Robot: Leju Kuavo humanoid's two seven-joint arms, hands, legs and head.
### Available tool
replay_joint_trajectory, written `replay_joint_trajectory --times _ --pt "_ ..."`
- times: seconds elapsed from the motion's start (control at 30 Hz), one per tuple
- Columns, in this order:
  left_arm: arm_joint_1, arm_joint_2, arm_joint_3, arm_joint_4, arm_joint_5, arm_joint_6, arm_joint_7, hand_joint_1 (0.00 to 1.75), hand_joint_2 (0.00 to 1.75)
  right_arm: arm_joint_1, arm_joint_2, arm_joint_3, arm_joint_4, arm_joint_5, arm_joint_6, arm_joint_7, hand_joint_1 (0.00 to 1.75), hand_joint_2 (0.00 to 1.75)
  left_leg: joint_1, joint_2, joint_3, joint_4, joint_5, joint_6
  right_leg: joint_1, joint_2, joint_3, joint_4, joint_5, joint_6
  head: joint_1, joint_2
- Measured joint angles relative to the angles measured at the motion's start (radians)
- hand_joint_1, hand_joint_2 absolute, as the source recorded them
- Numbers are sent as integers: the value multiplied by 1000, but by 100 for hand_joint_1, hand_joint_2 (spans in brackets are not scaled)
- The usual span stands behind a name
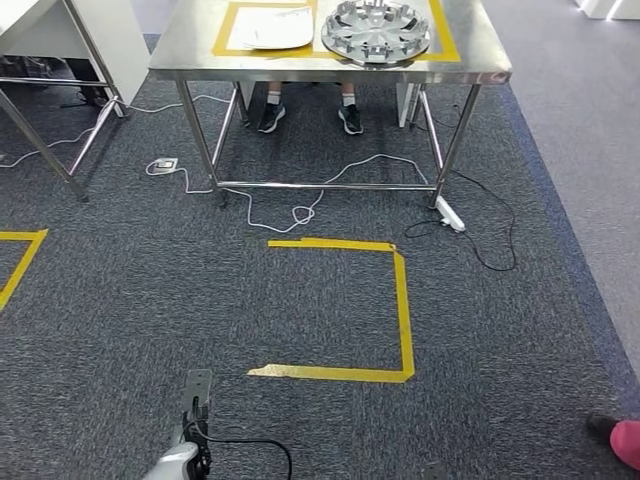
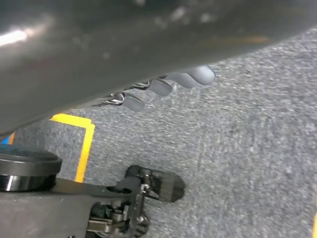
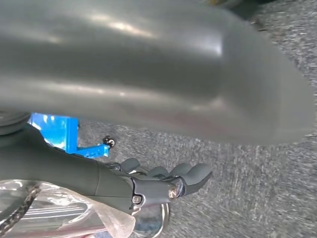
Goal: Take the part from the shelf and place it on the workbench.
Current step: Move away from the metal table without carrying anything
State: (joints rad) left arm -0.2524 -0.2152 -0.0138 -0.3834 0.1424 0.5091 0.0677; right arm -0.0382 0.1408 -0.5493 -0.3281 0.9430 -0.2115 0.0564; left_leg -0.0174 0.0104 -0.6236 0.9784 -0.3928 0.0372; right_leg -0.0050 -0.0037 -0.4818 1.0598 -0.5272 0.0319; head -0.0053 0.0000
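Observation:
A round silver part [image 1: 375, 30] shaped like a wheel cover lies flat on the steel workbench [image 1: 483, 72], inside a yellow tape outline at its right end. My left arm [image 1: 180, 458] hangs low at the bottom of the head view, far from the bench. In the left wrist view my left hand [image 2: 160, 87] points over grey carpet, its fingers [image 2: 132, 101] spread and holding nothing. My right hand [image 3: 164, 181] also hangs above the carpet with its fingers stretched out and nothing in them.
A white sheet [image 1: 275, 28] lies beside the part. A person's feet [image 1: 272, 115] show under the bench. Cables and a power strip [image 1: 450, 215] lie by its legs. A yellow tape outline [image 1: 404, 310] marks the carpet. Another table [image 1: 75, 40] stands at left; a dark shoe and pink trouser leg at right.

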Motion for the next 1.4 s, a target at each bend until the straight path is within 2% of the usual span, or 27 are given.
replay_joint_trajectory --times 0.03,0.07,0.13,0.17,0.2,0.27,0.3,0.33,0.37,0.4,0.43,0.47,0.5,0.53,0.57,0.6,0.73,0.9,1.03,1.13,1.4 --pt "0 0 -1 0 1 2 0 0 0 -3 0 0 0 0 -1 -1 0 0 -1 0 -7 3 9 -5 2 0 41 -66 -20 -4 0 0" --pt "0 0 -2 0 3 4 0 0 0 -6 0 0 0 0 -1 -2 0 0 -2 1 -12 4 17 -10 4 0 64 -108 -36 -8 -1 0" --pt "3 0 -2 0 6 6 -1 0 0 -4 0 0 0 0 -2 -3 0 0 0 2 -20 6 27 -22 4 -2 58 -130 -39 -21 0 0" --pt "6 0 -2 1 7 7 -2 0 0 -1 0 -1 1 0 -3 -3 0 0 2 1 -25 16 13 -29 3 -3 52 -130 -31 -30 -1 0" --pt "9 0 -2 1 9 7 -2 0 0 1 0 -1 1 0 -3 -3 0 0 4 0 -34 42 -20 -36 1 -5 46 -131 -22 -37 -2 0" --pt "12 1 -2 3 13 7 -2 0 0 3 1 -1 1 0 -3 -3 0 0 11 -1 -63 150 -117 -49 1 -6 29 -130 -5 -45 -5 0" --pt "13 2 -2 4 15 8 -2 0 0 4 1 -1 1 1 -2 -3 0 0 14 -1 -77 214 -152 -54 1 -6 21 -128 2 -45 -5 0" --pt "14 2 -2 6 18 9 -2 0 0 4 1 -1 2 1 -2 -3 0 0 16 -1 -83 264 -164 -58 2 -7 14 -126 9 -44 -5 0" --pt "14 3 -3 8 21 11 -2 0 0 4 1 -1 2 1 -1 -3 0 0 19 -1 -76 282 -155 -60 2 -7 7 -122 15 -42 -5 0" --pt "15 3 -3 11 24 14 -2 0 0 4 1 -1 2 2 -1 -3 0 0 20 -1 -52 263 -133 -60 2 -7 0 -117 19 -40 -5 0" --pt "15 3 -3 13 27 16 -2 0 0 4 1 -1 2 2 0 -3 0 0 22 -1 -14 212 -105 -59 2 -7 -6 -111 21 -39 -6 0" --pt "14 4 -2 15 31 17 -2 0 0 4 1 -1 2 3 1 -3 0 0 22 -2 30 147 -90 -55 2 -7 -13 -106 22 -36 -6 0" --pt "14 4 -2 17 33 18 -2 0 0 3 1 -1 2 3 2 -3 0 0 21 -2 67 89 -81 -50 3 -7 -19 -101 24 -33 -5 0" --pt "13 5 -2 19 38 18 -2 0 0 1 1 -1 2 4 2 -3 0 0 20 -2 89 49 -80 -45 4 -7 -23 -98 26 -28 -5 0" --pt "12 6 -2 22 41 18 -2 0 0 0 1 -1 2 5 2 -3 0 0 18 -2 98 27 -85 -39 5 -7 -27 -97 28 -22 -5 0" --pt "12 7 -2 25 45 19 -1 0 0 -1 1 -1 2 6 2 -3 0 0 18 -2 99 16 -87 -36 6 -6 -32 -94 29 -19 -4 0" --pt "9 9 -2 33 56 21 1 0 0 -2 1 -1 2 8 2 -3 0 0 16 -3 94 1 -88 -27 6 -8 -44 -93 37 -35 -2 0" --pt "7 11 -1 39 64 21 1 0 0 -2 1 -1 2 8 -1 -4 0 0 8 -3 87 1 -80 -14 -2 -7 -48 -99 50 -14 -3 0" --pt "6 14 -1 41 67 22 1 0 0 -2 1 -1 2 8 -1 -4 0 0 5 -3 81 2 -75 -9 -5 -7 -54 -100 57 -3 -3 0" --pt "6 16 0 42 67 23 1 0 0 -2 1 -1 2 7 -1 -5 0 0 5 -3 77 2 -71 -8 -5 -7 -58 -100 60 0 -3 0" --pt "5 17 0 49 79 25 2 0 0 -2 1 -1 2 -13 0 -14 0 0 6 -3 75 2 -68 -10 -4 -7 -63 -96 61 -1 -3 0"
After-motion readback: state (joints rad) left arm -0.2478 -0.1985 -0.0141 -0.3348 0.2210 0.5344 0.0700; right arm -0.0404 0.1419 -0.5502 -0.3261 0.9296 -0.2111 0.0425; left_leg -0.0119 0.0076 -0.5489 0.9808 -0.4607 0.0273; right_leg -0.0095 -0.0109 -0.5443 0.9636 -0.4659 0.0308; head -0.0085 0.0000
